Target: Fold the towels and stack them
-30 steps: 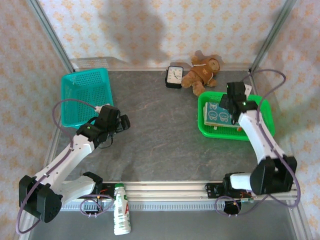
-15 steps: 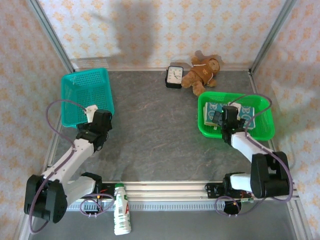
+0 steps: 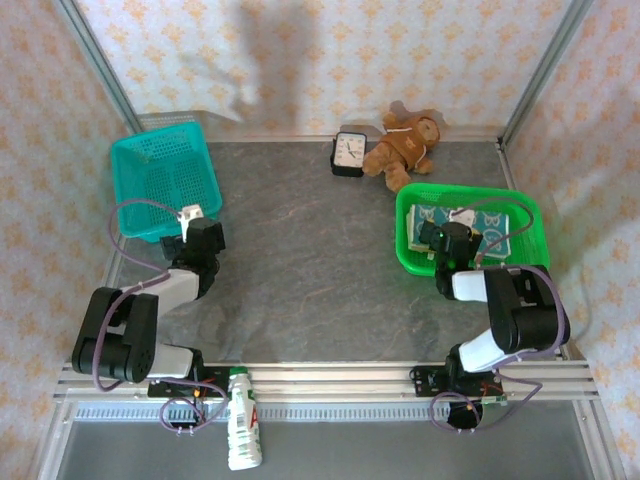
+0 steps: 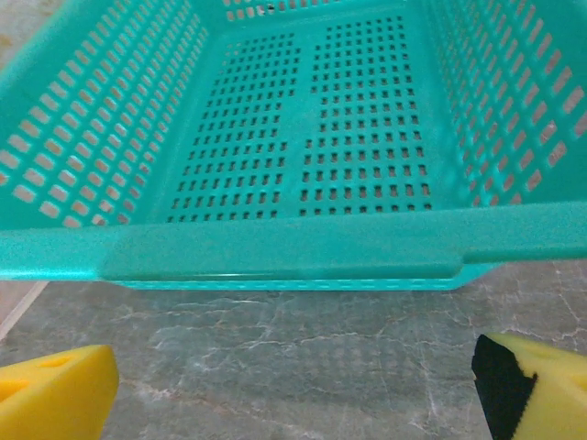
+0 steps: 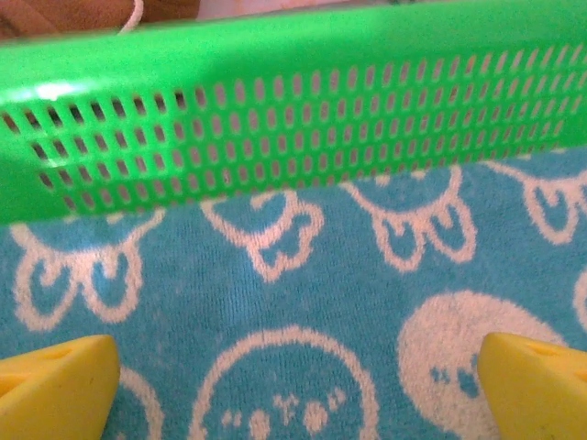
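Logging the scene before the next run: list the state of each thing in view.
left hand, open, empty
right hand, open, empty
teal basket, upright, empty
green basket, upright, holding the towels
towels, folded, lying in the green basket
bottle, lying on its side
teddy bear, lying down

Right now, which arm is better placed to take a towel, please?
Likely right: the right gripper hovers open over the blue towel in the green basket; the left gripper faces the teal basket.
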### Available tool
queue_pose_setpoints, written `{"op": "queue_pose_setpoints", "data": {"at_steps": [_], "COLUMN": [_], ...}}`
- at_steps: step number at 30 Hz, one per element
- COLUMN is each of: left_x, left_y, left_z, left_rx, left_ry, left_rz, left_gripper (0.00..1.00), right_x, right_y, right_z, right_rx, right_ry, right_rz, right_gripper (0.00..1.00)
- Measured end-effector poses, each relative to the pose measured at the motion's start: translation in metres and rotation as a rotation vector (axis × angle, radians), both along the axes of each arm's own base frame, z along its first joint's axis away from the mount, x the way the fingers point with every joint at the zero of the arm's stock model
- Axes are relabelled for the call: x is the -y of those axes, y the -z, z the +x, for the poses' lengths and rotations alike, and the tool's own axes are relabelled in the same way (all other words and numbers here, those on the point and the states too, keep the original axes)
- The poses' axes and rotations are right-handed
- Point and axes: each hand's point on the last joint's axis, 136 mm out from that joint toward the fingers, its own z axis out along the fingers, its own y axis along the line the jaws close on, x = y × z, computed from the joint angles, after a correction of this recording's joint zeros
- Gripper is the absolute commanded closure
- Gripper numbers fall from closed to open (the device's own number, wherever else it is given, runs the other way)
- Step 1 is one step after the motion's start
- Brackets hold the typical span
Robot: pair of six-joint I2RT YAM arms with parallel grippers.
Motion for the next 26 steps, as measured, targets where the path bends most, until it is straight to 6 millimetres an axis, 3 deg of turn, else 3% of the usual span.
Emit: {"op": "queue_pose_setpoints", "data": {"at_steps": [8,14,26], "left_x": [0.024,0.041,0.04], "left_y": [-0.008,0.026,0.006], "left_z": [0.023,0.029,0.037], "left_rx": [0.1,0.06,0.151], "left_ry": [0.167,0.268,0.265], "left_rz": [-0.064,-0.097,-0.088], "left_gripper": [0.0,0.0,0.0], "right_x": [0.002,0.0,0.0], "right_y": [-0.001,-0.002,-0.002], "right_z": [0.004,0.004,0.005], "right_rx": [0.014,0.016,0.018], "right_ry": [-0.014,-0.025,-0.026], "right_rz": [0.02,0.025,0.026], "right_gripper": [0.0,0.0,0.01]}}
